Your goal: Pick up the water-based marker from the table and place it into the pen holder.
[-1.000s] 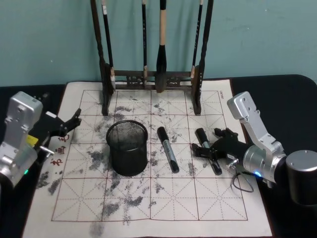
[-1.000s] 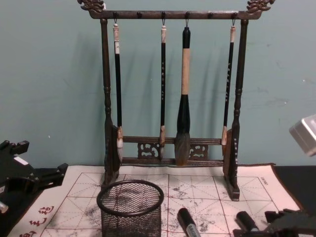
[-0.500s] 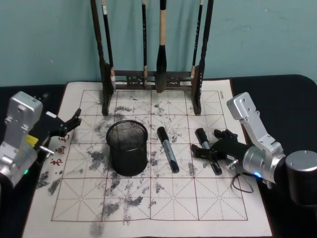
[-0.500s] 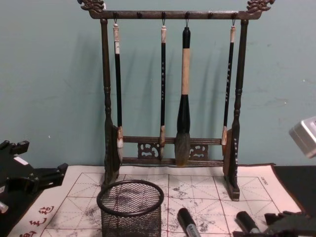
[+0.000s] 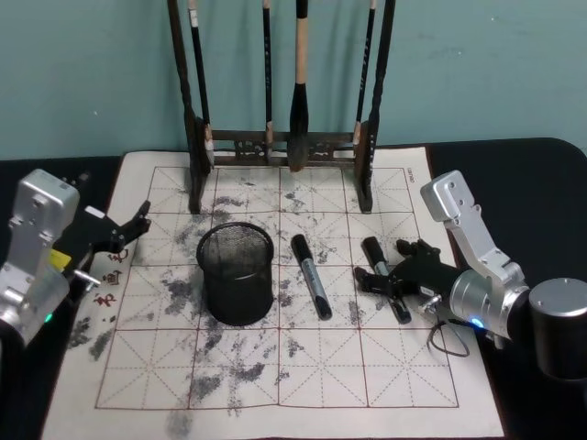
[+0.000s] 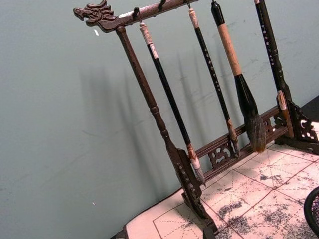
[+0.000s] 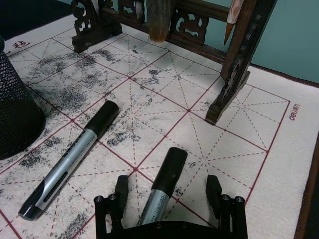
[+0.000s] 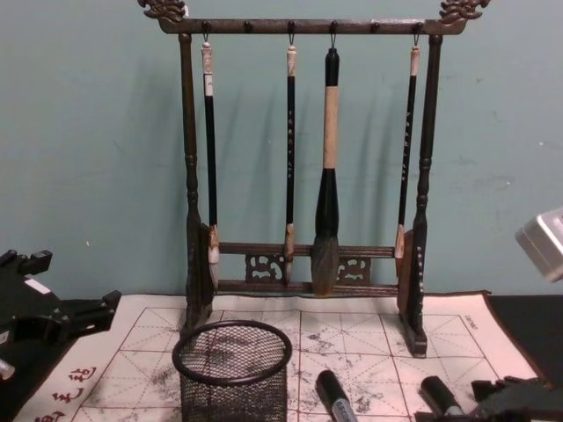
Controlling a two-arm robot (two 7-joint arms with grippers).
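Behind the work a plain teal wall is seen, and before it a dark table is covered by a pale gridded mat, heavily smudged with ink. At the mat's far edge a tall brush rack is stood, with four brushes hung from it. Nearer, left of centre, the pen holder is set upright, apart from everything else. The left tool is parked at the mat's left border. The right tool is held low at the mat's right side with its fingers spread, one to each side of the water-based marker, which is left lying flat on the mat, touched by neither and not yet gripped. A second marker is laid between it and the holder. Trouble is judged likeliest at the closing: the round barrel could be rolled aside if it is met by one finger first, or the soft mat could be pinched along with it. If the marker is caught near one end, it could be tilted in the grip, knocked against the rim, and the light holder tipped.
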